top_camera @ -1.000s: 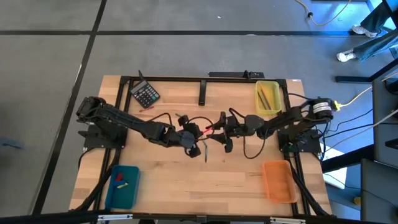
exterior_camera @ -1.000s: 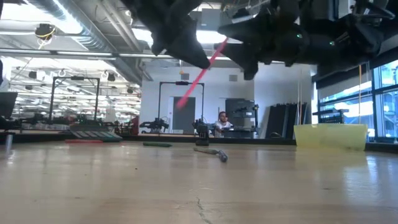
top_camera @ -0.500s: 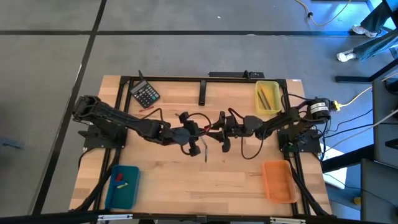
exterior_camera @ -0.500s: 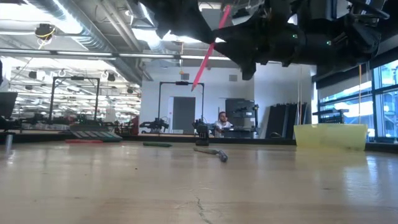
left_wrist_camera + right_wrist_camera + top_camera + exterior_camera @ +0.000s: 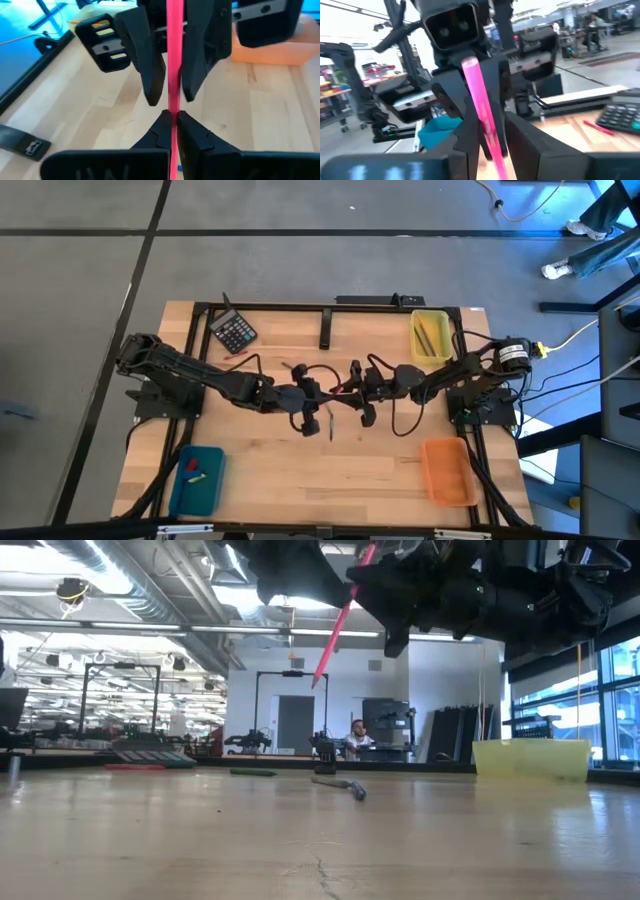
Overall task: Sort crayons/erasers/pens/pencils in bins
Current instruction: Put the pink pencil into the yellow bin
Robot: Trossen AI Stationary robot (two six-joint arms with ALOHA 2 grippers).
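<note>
Pink pencil (image 5: 174, 65) (airborne) between both grippers' fingers, left clamped, right's closure unclear.

Left end effector (image 5: 318, 393) clamped shut, facing right end effector (image 5: 352, 388) mid-table.

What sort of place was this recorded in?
Likely a robotics lab or workshop: open hall with exposed ceiling ducts, other equipment benches, a person seated behind, and a wooden table holding the arms.

Grey floor (image 5: 300, 260) — workshop hall (ceiling lights (image 5: 140, 585))
</note>
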